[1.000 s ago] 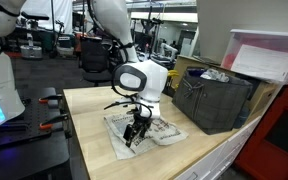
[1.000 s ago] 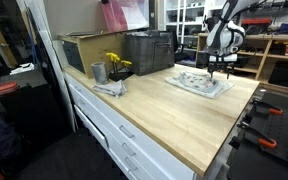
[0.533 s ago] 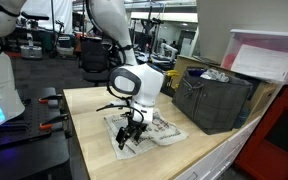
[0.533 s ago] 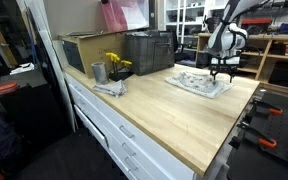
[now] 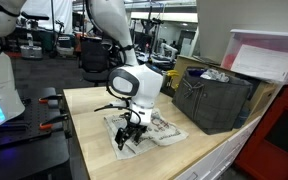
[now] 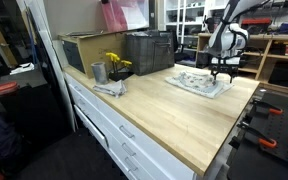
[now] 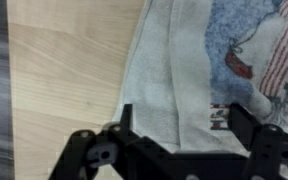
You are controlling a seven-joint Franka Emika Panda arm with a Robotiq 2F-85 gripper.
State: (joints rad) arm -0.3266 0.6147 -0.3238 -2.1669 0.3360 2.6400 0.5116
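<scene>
In the wrist view the pincer (image 7: 179, 128) stands wide, its jaws far apart and holding nothing, low over the printed cloth (image 7: 174, 70). The cloth lies flat on the wooden tabletop (image 7: 64, 70), and bare wood shows beside its pale edge. In both exterior views the pincer (image 5: 129, 133) hangs over the cloth's end near the tabletop's edge. Farther back stands a dark crate (image 5: 216, 100), and in an exterior view yellow flowers (image 6: 115, 62) sit beside a metal cup (image 6: 98, 72).
</scene>
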